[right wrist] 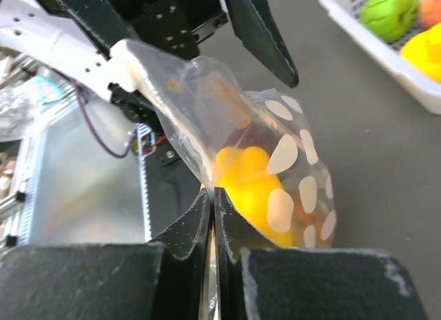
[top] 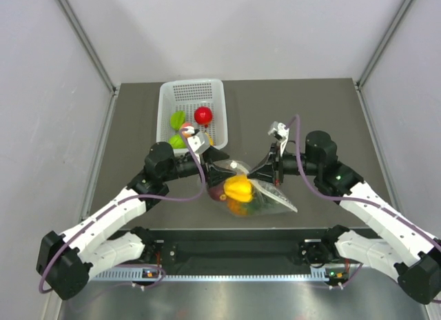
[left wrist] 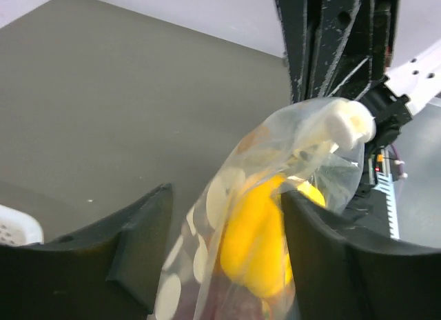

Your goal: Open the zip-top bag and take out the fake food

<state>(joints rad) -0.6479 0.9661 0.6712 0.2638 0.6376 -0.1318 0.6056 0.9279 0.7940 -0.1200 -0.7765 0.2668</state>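
bag: the zip-top bag (top: pixel 253 194) is hanging above the near middle of the tabletop (top: pixel 324 120), between both hands.
right hand: the right hand (right wrist: pixel 213 196) is pinching the bag's plastic, its fingers pressed together on it.
left hand: the left hand (left wrist: pixel 224 213) is standing spread around the bag, not gripping it.
progress: the fake food (top: pixel 238 188) is sitting inside the bag, so removal is waiting; i cannot tell whether the zip is parted.
views: the top view is showing the basket (top: pixel 165 103) by the far edge; the left wrist view is showing the zip strip (left wrist: pixel 348 123) up close.
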